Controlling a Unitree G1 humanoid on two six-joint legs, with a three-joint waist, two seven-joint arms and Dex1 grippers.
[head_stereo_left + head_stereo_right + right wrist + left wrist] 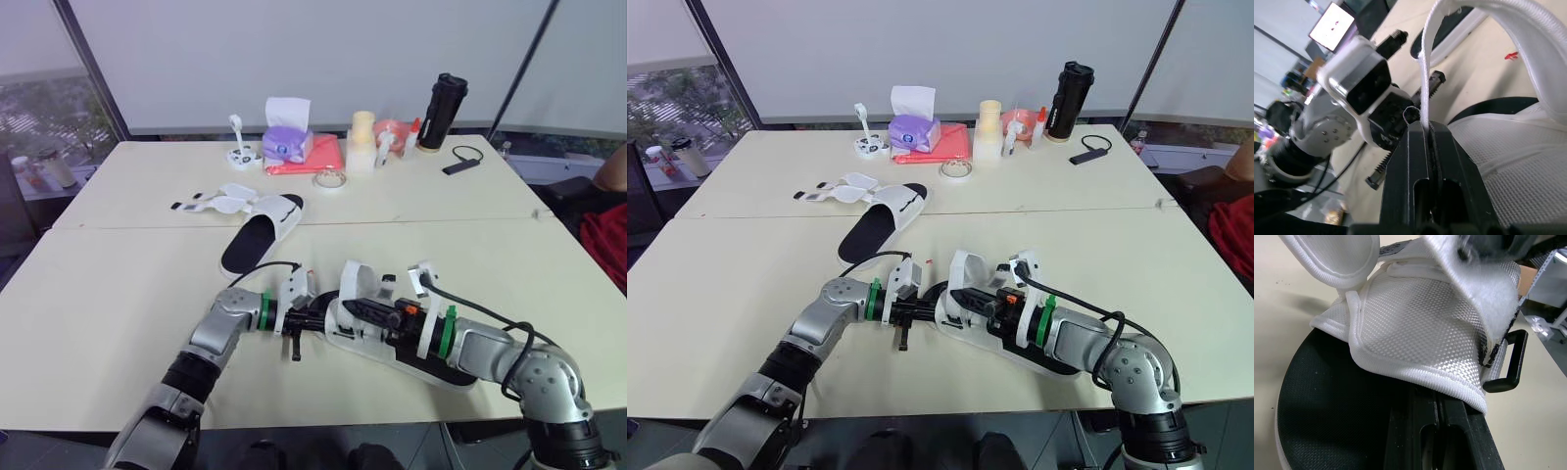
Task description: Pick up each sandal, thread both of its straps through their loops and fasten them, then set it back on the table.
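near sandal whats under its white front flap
The black footbed lies under the white flap, and the left claw, shut, reaches beneath its edge. Its tips and the footbed further in are covered.

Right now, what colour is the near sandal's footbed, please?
Black; the footbed shows best in left wrist view.

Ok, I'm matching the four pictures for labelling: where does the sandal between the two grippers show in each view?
Left eye view: the near sandal lies low, right of centre, between the arms.
Right eye view: the same sandal, low near centre.
Left wrist view: its woven upper close up, over the black footbed.
Right wrist view: its strap arches away from the pinching right gripper.
Shared landmark: that black footbed.
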